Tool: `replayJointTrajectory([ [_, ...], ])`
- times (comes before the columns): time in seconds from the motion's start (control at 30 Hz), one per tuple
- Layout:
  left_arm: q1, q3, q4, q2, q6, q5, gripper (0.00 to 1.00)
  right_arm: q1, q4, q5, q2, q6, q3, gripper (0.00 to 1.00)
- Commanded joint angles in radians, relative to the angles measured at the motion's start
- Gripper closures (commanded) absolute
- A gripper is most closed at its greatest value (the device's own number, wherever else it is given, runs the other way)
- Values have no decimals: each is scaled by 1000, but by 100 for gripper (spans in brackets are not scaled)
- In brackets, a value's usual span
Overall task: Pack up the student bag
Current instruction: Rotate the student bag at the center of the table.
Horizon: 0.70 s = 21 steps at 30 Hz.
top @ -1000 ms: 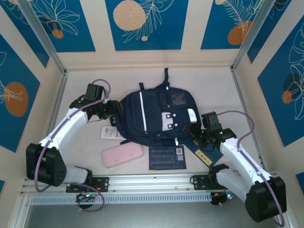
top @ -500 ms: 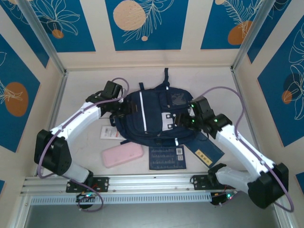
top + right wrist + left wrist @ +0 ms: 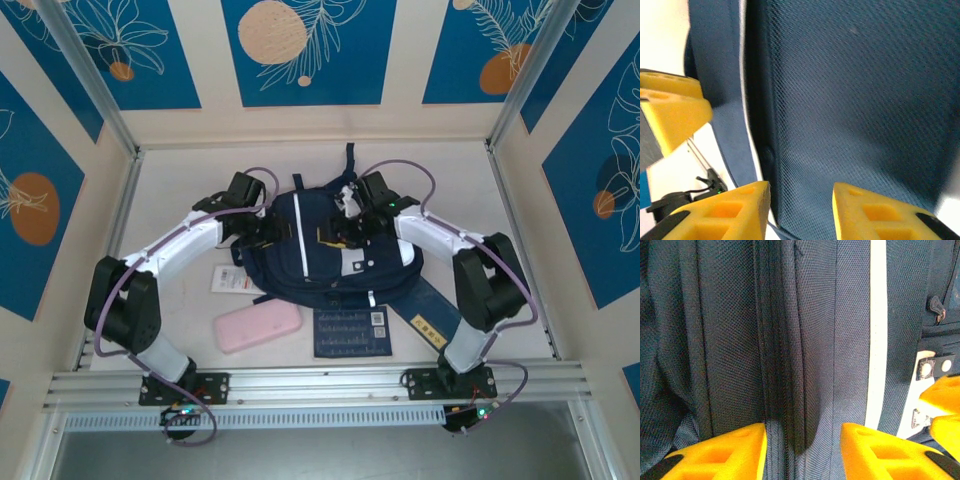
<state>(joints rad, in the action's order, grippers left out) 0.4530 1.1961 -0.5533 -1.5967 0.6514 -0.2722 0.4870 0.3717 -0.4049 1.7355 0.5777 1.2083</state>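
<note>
The bag (image 3: 322,272) is not yet opened: left gripper (image 3: 802,434) and right gripper (image 3: 801,194) sit at it, jaws apart, apparently grasping nothing, so next they must pinch the fabric.

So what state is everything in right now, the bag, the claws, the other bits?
Backpack: lying flat, front pocket facing up.
Left gripper: fingers apart, over the backpack.
Right gripper: fingers apart, over the backpack.
Pink case: flat on the table, outside the backpack.
Blue booklet: flat on the table, not packed.

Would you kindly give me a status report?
Left gripper and right gripper open over the student bag. Nothing held. Pink case, booklet unpacked beside it.
</note>
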Motion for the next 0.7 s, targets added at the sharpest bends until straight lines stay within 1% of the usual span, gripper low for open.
replayJointTrajectory([
  [0.0,7,-4,22,-10,13,-28,60,21,-31,-88,50,-6,64,63],
  [0.17,6,-11,44,-27,30,-54,64,53,-43,-132,131,-8,123,66],
  [0.37,5,-18,59,-31,49,-69,66,83,-58,-185,187,-9,143,70],
  [0.5,3,-30,77,-27,63,-82,69,91,-80,-203,200,-3,133,77],
  [0.57,1,-35,88,-24,69,-93,70,93,-83,-201,207,3,134,83],
  [0.63,-3,-32,85,-17,70,-95,71,96,-70,-173,208,1,136,96],
  [0.67,-6,-29,75,-7,68,-85,71,94,-57,-157,204,-1,140,100],
])
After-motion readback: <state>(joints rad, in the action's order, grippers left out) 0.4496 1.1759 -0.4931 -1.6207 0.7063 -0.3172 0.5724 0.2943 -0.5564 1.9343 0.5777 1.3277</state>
